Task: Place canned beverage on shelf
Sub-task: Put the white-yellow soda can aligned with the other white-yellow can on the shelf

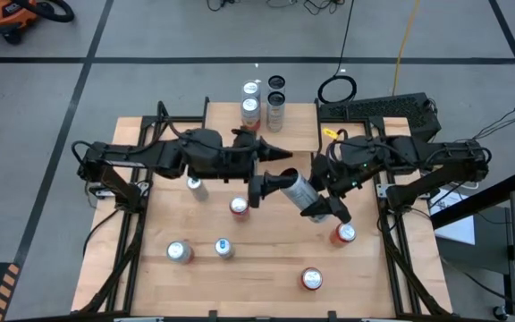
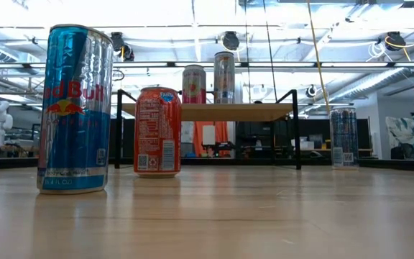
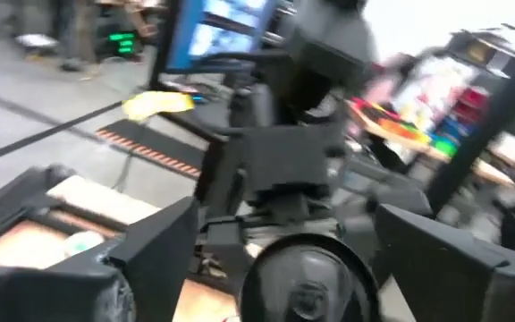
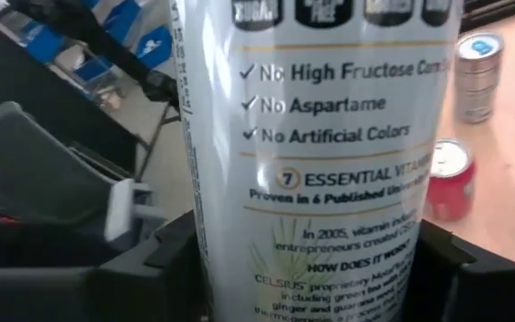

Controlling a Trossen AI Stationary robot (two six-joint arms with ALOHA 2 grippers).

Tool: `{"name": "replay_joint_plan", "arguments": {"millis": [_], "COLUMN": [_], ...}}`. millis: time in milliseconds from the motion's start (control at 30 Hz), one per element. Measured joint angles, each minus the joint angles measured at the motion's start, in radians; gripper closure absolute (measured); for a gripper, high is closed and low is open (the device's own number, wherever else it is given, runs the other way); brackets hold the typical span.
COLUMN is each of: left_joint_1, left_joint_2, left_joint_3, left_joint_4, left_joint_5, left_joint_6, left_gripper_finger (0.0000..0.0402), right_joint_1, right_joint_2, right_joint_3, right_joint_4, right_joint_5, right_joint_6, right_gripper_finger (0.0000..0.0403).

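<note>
White can (image 1: 299, 191) held tilted, long axis slanting between both grippers above table; clamped by right gripper (image 1: 322, 207); left gripper (image 1: 259, 186) spread wide at its end. Four cans counted on shelf (image 2: 237, 111).

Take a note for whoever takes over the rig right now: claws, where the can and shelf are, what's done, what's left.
Right claw: shut on the tall white drink can, held tilted in the air above mid-table.
Left claw: at the can's other end; grip unclear.
Small wood-topped shelf on black legs: at the table's far edge, cans already standing on it.
Done: can lifted.
Left: carry it to the shelf and stand it upright there.
</note>
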Motion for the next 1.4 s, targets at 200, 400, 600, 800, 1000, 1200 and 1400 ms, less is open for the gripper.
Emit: {"name": "replay_joint_plan", "arguments": {"millis": [200, 400, 600, 800, 1000, 1200, 1400], "left_joint_1": [0.019, 0.042, 0.072, 0.101, 0.11, 0.11, 0.118], "left_joint_2": [-0.009, -0.005, -0.005, -0.005, -0.028, -0.057, -0.06], "left_joint_3": [0.001, 0.0, 0.0, 0.0, -0.002, -0.001, -0.001], "left_joint_4": [0.036, -0.009, -0.036, -0.039, 0.001, -0.077, -0.207], "left_joint_5": [0.186, 0.304, 0.34, 0.338, 0.328, 0.355, 0.387], "left_joint_6": [0.075, 0.13, 0.225, 0.225, 0.225, 0.216, 0.173], "left_gripper_finger": [0.0053, 0.0052, 0.0052, 0.0052, 0.0052, 0.0052, 0.0052], "right_joint_1": [-0.023, -0.05, -0.07, -0.084, -0.083, -0.082, -0.082], "right_joint_2": [0.0, 0.0, 0.0, 0.005, 0.023, 0.047, 0.078], "right_joint_3": [0.0, 0.0, 0.0, 0.0, 0.002, 0.002, 0.002], "right_joint_4": [0.019, 0.066, 0.109, 0.119, 0.116, 0.118, 0.135], "right_joint_5": [-0.126, -0.202, -0.233, -0.23, -0.234, -0.233, -0.228], "right_joint_6": [0.038, 0.094, 0.153, 0.191, 0.204, 0.207, 0.187], "right_gripper_finger": [0.0164, 0.0164, 0.0164, 0.0164, 0.0164, 0.0164, 0.0164]}}
